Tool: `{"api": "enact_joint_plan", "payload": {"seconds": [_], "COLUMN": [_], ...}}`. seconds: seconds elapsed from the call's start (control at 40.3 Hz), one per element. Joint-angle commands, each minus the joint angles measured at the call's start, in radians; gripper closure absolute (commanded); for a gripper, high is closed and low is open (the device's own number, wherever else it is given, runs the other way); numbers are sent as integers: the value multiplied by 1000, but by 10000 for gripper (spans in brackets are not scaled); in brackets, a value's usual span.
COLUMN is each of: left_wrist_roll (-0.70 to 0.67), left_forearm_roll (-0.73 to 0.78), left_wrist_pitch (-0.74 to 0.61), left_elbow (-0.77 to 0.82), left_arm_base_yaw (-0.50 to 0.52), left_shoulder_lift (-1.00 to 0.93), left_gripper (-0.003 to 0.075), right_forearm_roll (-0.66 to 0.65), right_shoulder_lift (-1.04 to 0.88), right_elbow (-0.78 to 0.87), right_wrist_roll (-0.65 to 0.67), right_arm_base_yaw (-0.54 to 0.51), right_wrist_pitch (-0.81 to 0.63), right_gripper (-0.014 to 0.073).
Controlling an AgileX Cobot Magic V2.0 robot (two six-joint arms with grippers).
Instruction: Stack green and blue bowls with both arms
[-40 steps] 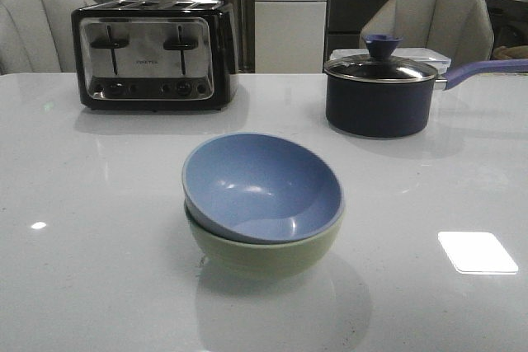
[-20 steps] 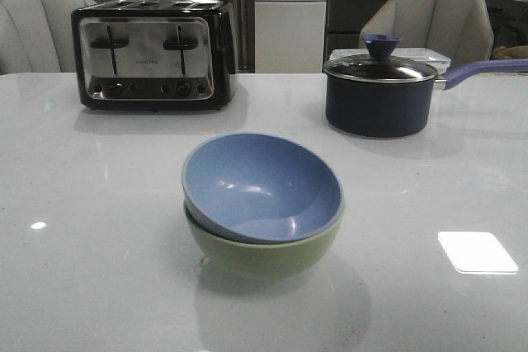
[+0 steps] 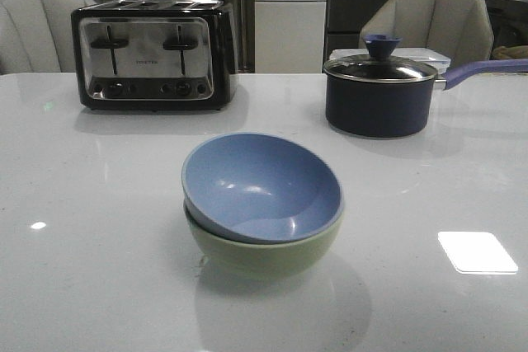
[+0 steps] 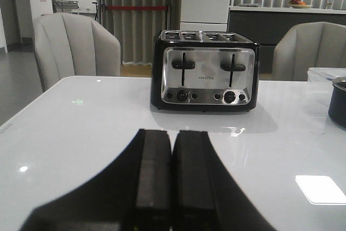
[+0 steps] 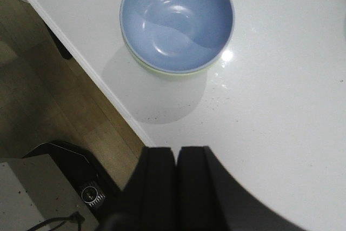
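The blue bowl (image 3: 260,185) sits nested, slightly tilted, inside the green bowl (image 3: 264,255) at the middle of the white table (image 3: 82,269). Both show in the right wrist view, the blue bowl (image 5: 177,20) on top and only a sliver of the green bowl's rim (image 5: 162,73) below it. My right gripper (image 5: 176,152) is shut and empty, hanging near the table's edge, well apart from the bowls. My left gripper (image 4: 172,136) is shut and empty above bare table, facing the toaster. Neither arm shows in the front view.
A black-and-chrome toaster (image 3: 153,55) stands at the back left, also in the left wrist view (image 4: 206,70). A dark navy lidded saucepan (image 3: 381,92) with its handle pointing right stands at the back right. Chairs stand behind the table. The table edge and floor (image 5: 59,106) show in the right wrist view.
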Motion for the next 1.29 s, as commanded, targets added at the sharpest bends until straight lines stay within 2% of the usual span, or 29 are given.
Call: {"api": "enact_joint_plan", "payload": {"seconds": [0.0, 0.099, 0.199, 0.422, 0.646, 0.919, 1.267], "left_wrist_roll": [0, 0, 0, 0, 0, 0, 0], "left_forearm_roll": [-8, -8, -8, -8, -8, -8, -8], "left_wrist_pitch": [-96, -96, -96, -96, -96, -96, -96], "left_elbow": [4, 4, 4, 4, 4, 4, 4], "left_arm_base_yaw": [1, 1, 1, 1, 1, 1, 1], "left_shoulder_lift": [-21, -19, -19, -19, -19, -19, -19], "left_gripper": [627, 627, 627, 627, 627, 627, 627], "right_forearm_roll": [2, -12, -15, -16, -16, 0, 6], "right_shoulder_lift": [-15, -58, -146, -410, -685, -786, -798], "right_elbow": [-22, 5, 73, 320, 573, 752, 754], "right_wrist_roll": [-1, -2, -2, -2, -2, -1, -1], "right_arm_base_yaw": [0, -24, -108, -330, -502, -513, -513], "right_wrist_pitch": [-51, -76, -164, -445, -628, -801, -801], "right_gripper": [536, 536, 536, 536, 536, 536, 536]}}
